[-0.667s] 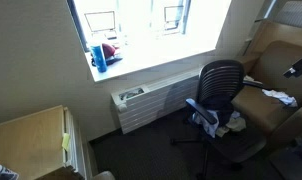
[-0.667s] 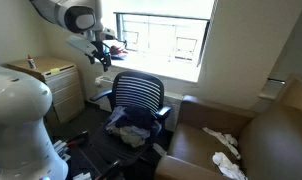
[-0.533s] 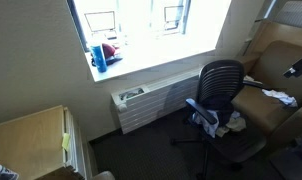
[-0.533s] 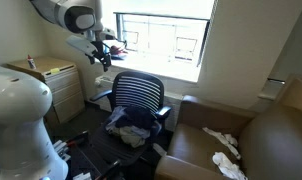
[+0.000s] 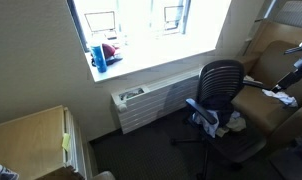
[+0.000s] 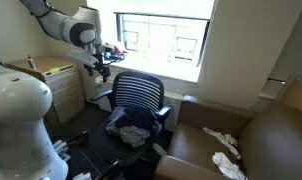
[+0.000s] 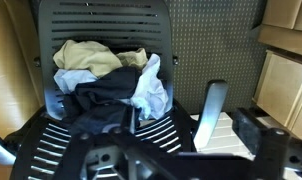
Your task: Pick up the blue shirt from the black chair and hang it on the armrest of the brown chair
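The biggest thing is the brown chair [image 6: 276, 135], tall and wide, with a flat armrest [image 6: 219, 108] on the side by the wall. Two small white rags [image 6: 221, 142] lie on its seat. Next to it stands the black chair [image 6: 139, 95], with a round back full of thin slots and little wheels at the bottom. On the other side of the black chair is a wooden cabinet [image 5: 31, 128]. My white arm [image 6: 51, 20] reaches out from up high near that cabinet. A heap of soft things sits on the seat of the black chair. In the wrist view a pale beige cloth [image 7: 86, 58] lies at the front of the heap, away from the chair back. A white cloth [image 7: 151, 90] hangs down on one side. The blue shirt [image 7: 106, 97] is in the middle, dark and crumpled, touching both cloths and resting on the seat. It is well apart from the armrest of the brown chair. My fingers [image 6: 99, 68] hang in the air near the black chair, higher than the seat. They are spread wide apart with nothing between them, and they do not touch the shirt.
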You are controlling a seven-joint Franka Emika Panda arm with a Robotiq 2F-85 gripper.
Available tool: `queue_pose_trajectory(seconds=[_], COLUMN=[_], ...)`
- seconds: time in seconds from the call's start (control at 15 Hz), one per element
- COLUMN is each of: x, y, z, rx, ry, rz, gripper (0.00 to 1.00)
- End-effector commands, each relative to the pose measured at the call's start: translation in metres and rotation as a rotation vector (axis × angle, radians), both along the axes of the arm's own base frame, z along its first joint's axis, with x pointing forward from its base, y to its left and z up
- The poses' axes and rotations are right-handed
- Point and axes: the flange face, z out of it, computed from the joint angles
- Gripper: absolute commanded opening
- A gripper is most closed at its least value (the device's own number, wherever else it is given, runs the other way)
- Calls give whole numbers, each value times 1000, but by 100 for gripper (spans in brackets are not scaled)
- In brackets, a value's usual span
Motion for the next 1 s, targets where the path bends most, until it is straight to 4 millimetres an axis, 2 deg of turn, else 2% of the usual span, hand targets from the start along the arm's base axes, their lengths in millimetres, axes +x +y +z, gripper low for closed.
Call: queue_pose_trajectory(seconds=[0.0, 0.07, 0.13, 0.27, 0.33, 0.47, 0.6, 0.73, 0.8, 0.93], x=[27, 11, 16, 22, 16, 22, 16, 19, 27, 42], y=[-15, -6, -11, -15, -24, -53, -73, -90, -92, -78], z=[-38, -22, -32, -40, -40, -96, -128, -170, -186, -217], rx=[-15, -8, -12, -16, -59, -123, -153, -180, -190, -188], ry=[17, 14, 21, 32, -8, 42, 72, 123, 134, 167], rz=[-6, -18, -20, -23, -15, -131, -236, -345, -406, -515], gripper=[100, 100, 100, 100, 100, 100, 100, 100, 100, 100])
